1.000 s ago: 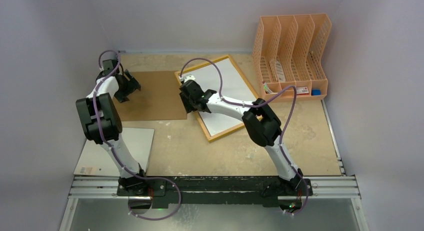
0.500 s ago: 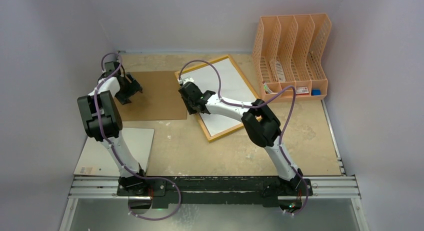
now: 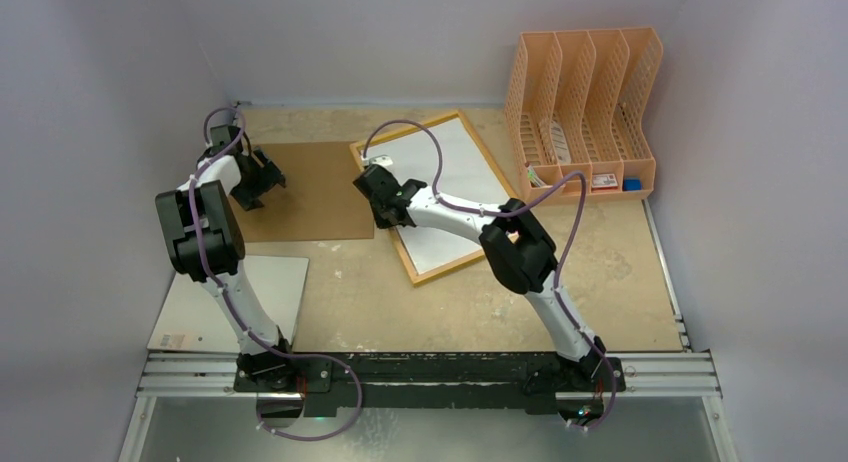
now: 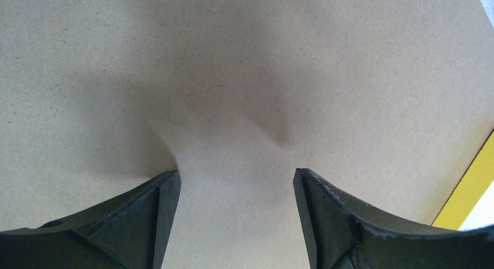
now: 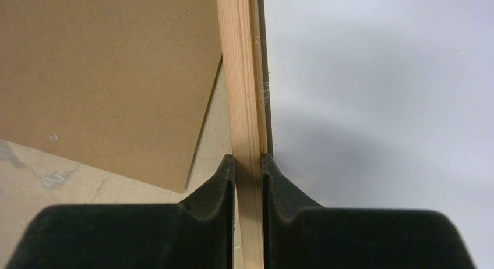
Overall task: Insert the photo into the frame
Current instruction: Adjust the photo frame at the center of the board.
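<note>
Two arms share the desk (image 3: 610, 282), and only the right is on the task's thing: the right end effector (image 5: 249, 164) is clamped on one long rail of the large, thin rectangular picture frame (image 5: 240, 71), which lies with its light-wood side up. The frame's long axis runs from far to near, leaning right toward the near end; the gripped rail is its left one. The plain white sheet inside it is, I judge, the large rectangular paper photo (image 3: 465, 177) lying face down, just right of the pads. The left end effector (image 4: 236, 181) stands apart and empty over the plain brown backing board (image 3: 320, 197), left of the frame. Counted: one frame, one photo, one backing board, one blank grey-white flat panel (image 3: 270, 282), one peach plastic file rack (image 3: 585, 92).
</note>
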Controlling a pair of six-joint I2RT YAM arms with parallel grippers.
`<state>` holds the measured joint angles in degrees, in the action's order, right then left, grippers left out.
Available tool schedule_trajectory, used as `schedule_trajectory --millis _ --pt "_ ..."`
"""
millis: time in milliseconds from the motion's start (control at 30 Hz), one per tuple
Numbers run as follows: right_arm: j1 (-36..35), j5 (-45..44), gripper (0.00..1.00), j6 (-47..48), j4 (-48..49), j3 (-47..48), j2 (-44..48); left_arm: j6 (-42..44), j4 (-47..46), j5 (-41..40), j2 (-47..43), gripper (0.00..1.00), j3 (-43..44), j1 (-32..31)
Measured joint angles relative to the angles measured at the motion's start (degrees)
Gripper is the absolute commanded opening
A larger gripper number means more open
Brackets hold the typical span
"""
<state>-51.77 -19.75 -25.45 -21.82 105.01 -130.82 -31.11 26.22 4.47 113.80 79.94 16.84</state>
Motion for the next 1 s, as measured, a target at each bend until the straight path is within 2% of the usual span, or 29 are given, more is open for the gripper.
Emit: schedule_trajectory --millis 400,733,1000 --pt "-1.27 -2.1 0.0 -20.7 -5.42 2.01 -0.15 -0.85 -1.03 0.09 0.0 0.75 -0.37 0.0" --pt "-1.09 -5.11 0.01 -27.45 -9.11 4.11 -1.68 -0.87 -1.38 0.28 0.0 0.75 -0.44 0.0" --pt "-1.03 -5.22 0.37 -26.53 -8.66 4.7 -2.01 -0.79 -0.63 0.24 0.0 0.77 0.11 0.0"
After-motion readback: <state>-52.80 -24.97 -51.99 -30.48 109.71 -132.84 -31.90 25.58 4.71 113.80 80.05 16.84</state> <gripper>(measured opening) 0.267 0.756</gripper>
